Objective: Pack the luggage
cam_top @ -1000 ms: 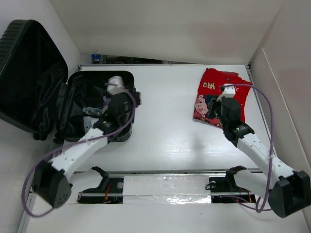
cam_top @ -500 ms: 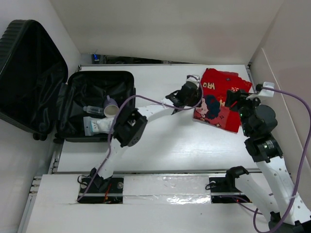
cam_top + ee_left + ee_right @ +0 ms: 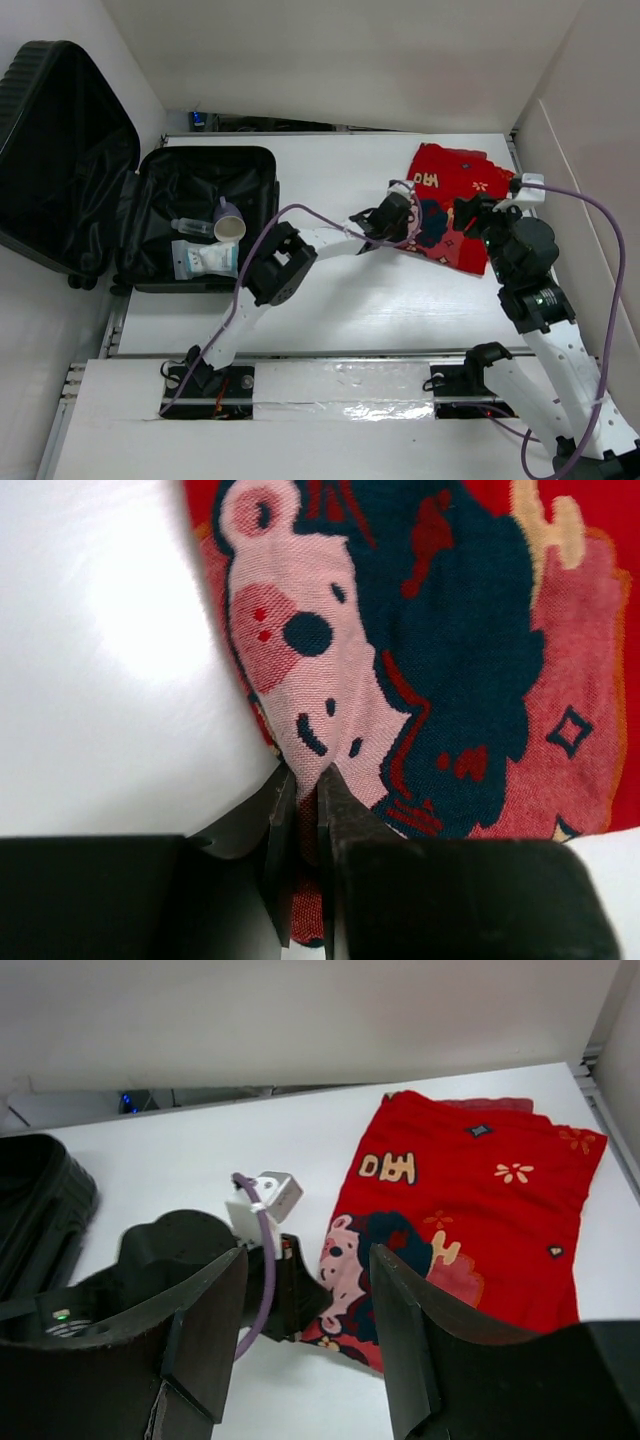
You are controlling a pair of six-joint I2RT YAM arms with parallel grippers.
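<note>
The luggage (image 3: 160, 190) lies open at the far left, black, with its ribbed lid (image 3: 55, 150) leaning back. A folded red knit garment (image 3: 465, 180) with a cartoon figure lies at the back right of the table. My left arm reaches across the table, and my left gripper (image 3: 405, 222) is shut on the garment's near-left edge (image 3: 300, 730), fabric pinched between the jaws (image 3: 305, 780). My right gripper (image 3: 478, 215) hovers above the garment (image 3: 480, 1190), open with nothing between its fingers (image 3: 308, 1255).
Inside the luggage lie a clear bottle (image 3: 190, 226), a cup (image 3: 232, 228) and a pale packet (image 3: 205, 258). White walls close in the table on the left, back and right. A metal rail (image 3: 340, 385) runs along the near edge between the arm bases.
My left arm swung from the luggage over to the red garment and shut on its edge. My right gripper opened and rose higher above the garment.
</note>
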